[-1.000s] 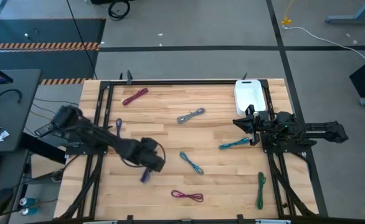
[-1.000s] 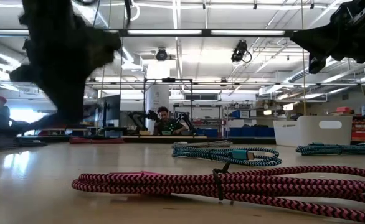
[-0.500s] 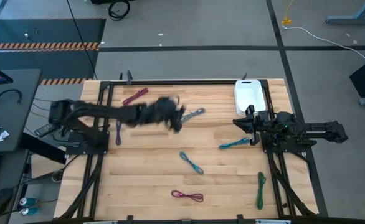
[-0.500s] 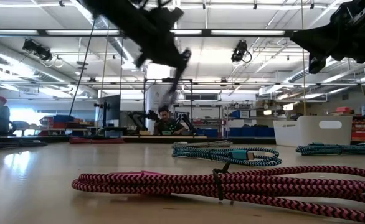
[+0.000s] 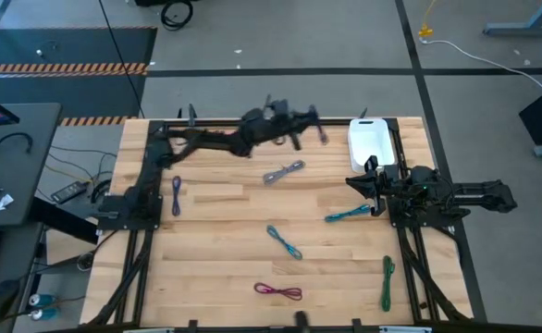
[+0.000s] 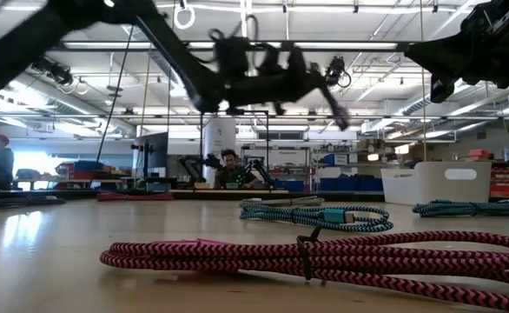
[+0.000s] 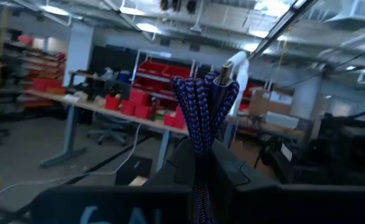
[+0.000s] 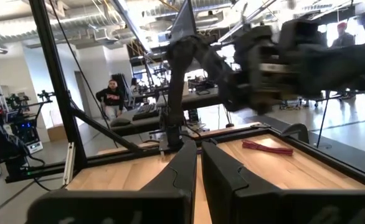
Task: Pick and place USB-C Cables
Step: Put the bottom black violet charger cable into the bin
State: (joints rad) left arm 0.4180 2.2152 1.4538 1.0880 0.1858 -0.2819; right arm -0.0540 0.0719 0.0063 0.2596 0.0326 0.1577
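Note:
My left gripper (image 5: 301,129) is high above the table's far edge, just left of the white bin (image 5: 368,143), and is shut on a dark blue-purple braided cable bundle (image 7: 201,106). In the low view the left gripper (image 6: 276,74) is blurred, well above the table. The purple (image 5: 176,194), grey (image 5: 283,172), light blue (image 5: 285,242), teal (image 5: 348,215), magenta (image 5: 278,291) and green (image 5: 387,282) cables lie flat on the wood. The maroon cable (image 8: 266,147) lies near the far left edge. My right gripper (image 5: 365,182), shut, waits at the right edge. My left gripper pinches the folded blue-purple bundle between its two fingers (image 7: 185,165), several strands together, near one end (image 7: 201,158). The rest of the bundle sticks out past the fingertips, with a metal connector (image 7: 223,74) at its free end. It is lifted clear of the table.
The white bin (image 6: 437,183) stands at the far right corner, next to the right arm's base. Black frame rails run along the table's left and right sides. A person sits at a bench far behind the table (image 6: 228,169). Bare wood lies between the scattered cables.
My left arm has swung from the near left part of the table up and across to the far edge, toward the white bin, carrying the blue-purple cable lifted clear. The motion is fast and blurred. The right arm and the other cables have stayed put.

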